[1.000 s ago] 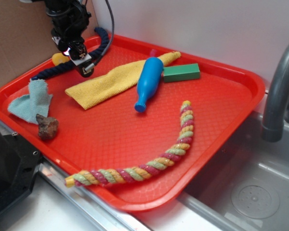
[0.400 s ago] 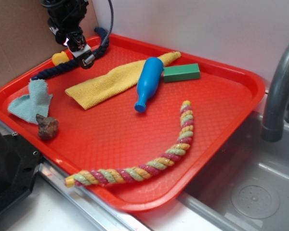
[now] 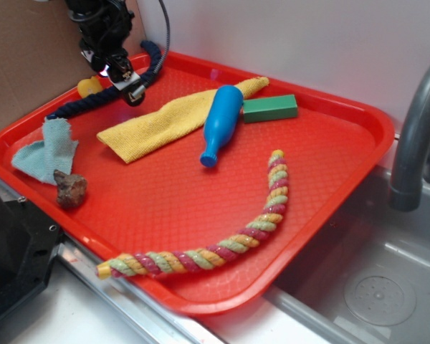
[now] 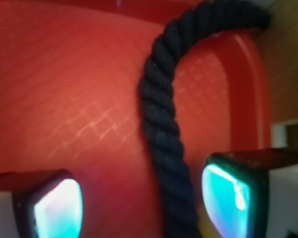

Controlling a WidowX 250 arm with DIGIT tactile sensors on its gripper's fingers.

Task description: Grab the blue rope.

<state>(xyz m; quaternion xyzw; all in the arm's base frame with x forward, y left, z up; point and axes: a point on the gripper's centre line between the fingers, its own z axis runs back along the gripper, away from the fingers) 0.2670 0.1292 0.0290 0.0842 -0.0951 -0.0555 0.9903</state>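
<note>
The black robot gripper (image 3: 126, 84) hangs at the far left corner of the red plastic tray (image 3: 322, 193), fingers (image 4: 57, 206) spread apart. The dark navy twisted cord rope (image 4: 161, 129) runs between them, nearer the right finger, probably not yet touched, curving along the tray's far left rim.

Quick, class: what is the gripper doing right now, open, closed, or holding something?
Gripper: open, holding nothing; the blue rope runs between its fingertips, nearer the right one in the wrist view.
</note>
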